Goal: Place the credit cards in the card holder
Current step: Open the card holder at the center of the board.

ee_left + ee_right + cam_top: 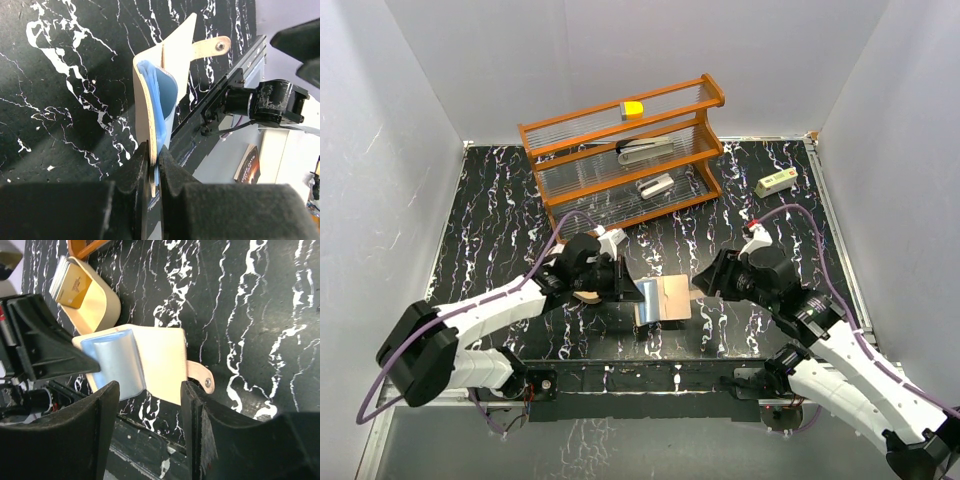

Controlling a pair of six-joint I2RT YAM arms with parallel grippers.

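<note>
My left gripper (626, 284) (154, 152) is shut on one edge of a tan folding wallet (668, 297) (172, 60) with pale blue lining, holding it open and in the air above the black marbled table. Its snap strap (200, 377) sticks out to the side. The oval tan card holder (102, 307) lies just beyond the wallet, half under the left arm in the top view (587, 296). A stack of cards (70, 280) lies in it, the top one brownish with white edges. My right gripper (705, 280) (149, 387) is open, its fingers just right of the wallet (160, 360), by the strap, without touching.
A wooden rack (712, 96) stands at the back with two grey stapler-like objects (645, 151) (657, 185) and a yellow item (633, 108). A small white box (775, 182) lies back right. The table's front rail (640, 375) is close below the wallet.
</note>
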